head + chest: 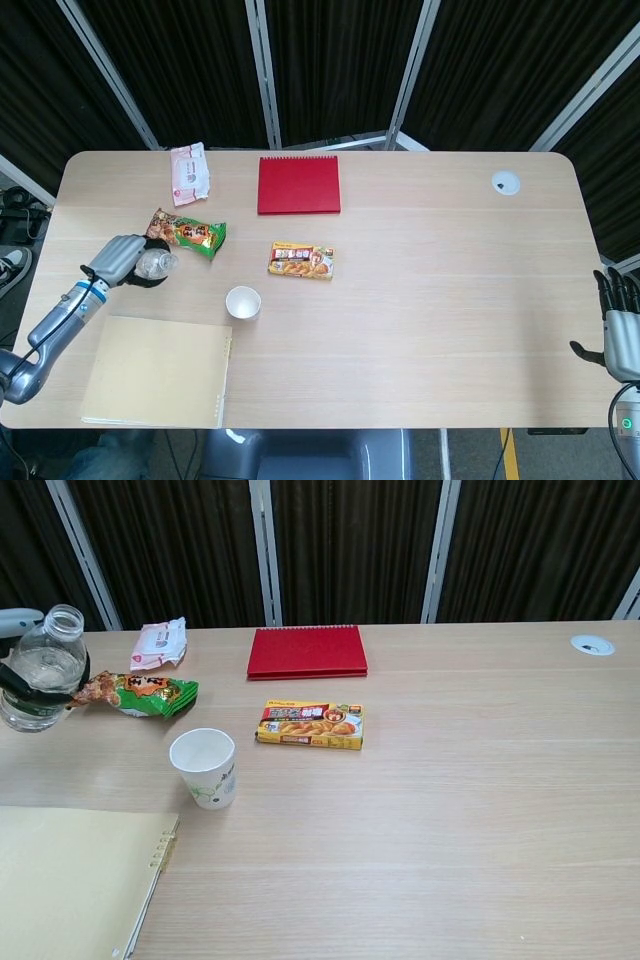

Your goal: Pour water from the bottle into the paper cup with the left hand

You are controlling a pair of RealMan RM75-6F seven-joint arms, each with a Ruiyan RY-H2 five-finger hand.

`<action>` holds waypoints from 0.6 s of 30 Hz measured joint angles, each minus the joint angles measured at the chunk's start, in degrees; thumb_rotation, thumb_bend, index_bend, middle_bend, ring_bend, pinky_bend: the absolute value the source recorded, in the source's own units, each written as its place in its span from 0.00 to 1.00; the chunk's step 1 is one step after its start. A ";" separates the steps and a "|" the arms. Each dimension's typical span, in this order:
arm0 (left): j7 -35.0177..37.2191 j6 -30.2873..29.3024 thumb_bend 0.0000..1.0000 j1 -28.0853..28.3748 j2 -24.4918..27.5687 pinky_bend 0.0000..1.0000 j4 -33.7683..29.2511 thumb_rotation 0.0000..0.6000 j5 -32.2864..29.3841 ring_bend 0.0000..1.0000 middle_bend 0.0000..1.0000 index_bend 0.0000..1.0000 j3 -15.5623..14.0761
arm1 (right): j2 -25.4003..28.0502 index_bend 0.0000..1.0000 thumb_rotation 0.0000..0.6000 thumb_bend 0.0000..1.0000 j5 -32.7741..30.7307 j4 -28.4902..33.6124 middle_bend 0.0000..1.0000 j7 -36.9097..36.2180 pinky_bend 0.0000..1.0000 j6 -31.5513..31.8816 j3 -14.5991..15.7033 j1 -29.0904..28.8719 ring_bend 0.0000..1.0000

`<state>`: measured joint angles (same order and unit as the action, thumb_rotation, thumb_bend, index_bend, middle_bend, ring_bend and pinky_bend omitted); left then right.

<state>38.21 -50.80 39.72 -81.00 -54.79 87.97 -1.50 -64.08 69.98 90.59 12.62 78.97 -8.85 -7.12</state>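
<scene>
Clear bottle held at far left, cup well apart

Clear plastic bottle (40, 670), capless and with some water in it, is tilted to the right in the left hand (118, 260) at the far left side of the table (450, 300). The hand wraps around the bottle's body. In the chest view dark fingers (12, 680) around the bottle and a small grey piece of the hand show at the frame edge. The bottle's base looks on or just above the tabletop; cannot tell which.

Paper cup (204, 767) stands upright, mouth open, well to the right of the bottle and nearer the table's front edge. Its inside looks white; cannot tell if it holds water.

Green snack bag (138, 693) lies just beside the bottle, between it and the yellow food box (311, 724). Red notebook (307, 651) lies flat toward the back, and a white-pink wipes pack (158, 643) to its left. Tan spiral pad (70, 880) lies at the front left corner, near the cup.

Right hand (622, 335) hangs off the right table edge, holding nothing, fingers straight and apart.
</scene>
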 measured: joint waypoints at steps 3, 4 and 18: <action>-2.12 0.38 0.45 0.38 -0.92 0.36 0.39 1.00 0.19 0.40 0.53 0.60 -0.01 | 0.06 0.00 1.00 0.00 -0.05 0.12 0.00 0.19 0.00 -0.27 0.12 -0.07 0.00; -2.76 0.54 0.45 0.57 -1.19 0.36 0.40 1.00 0.23 0.40 0.53 0.60 0.03 | 0.09 0.00 1.00 0.00 -0.10 0.16 0.00 0.24 0.00 -0.34 0.16 -0.08 0.00; -16.34 6.29 0.45 4.46 -5.27 0.36 -1.36 1.00 -2.62 0.40 0.53 0.60 2.36 | 0.65 0.00 1.00 0.00 -1.08 -0.27 0.00 -0.63 0.00 -0.54 0.08 0.27 0.00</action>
<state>21.87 -44.51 44.17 -86.27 -56.15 85.35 0.86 -63.43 68.90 90.32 11.99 78.43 -8.78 -6.85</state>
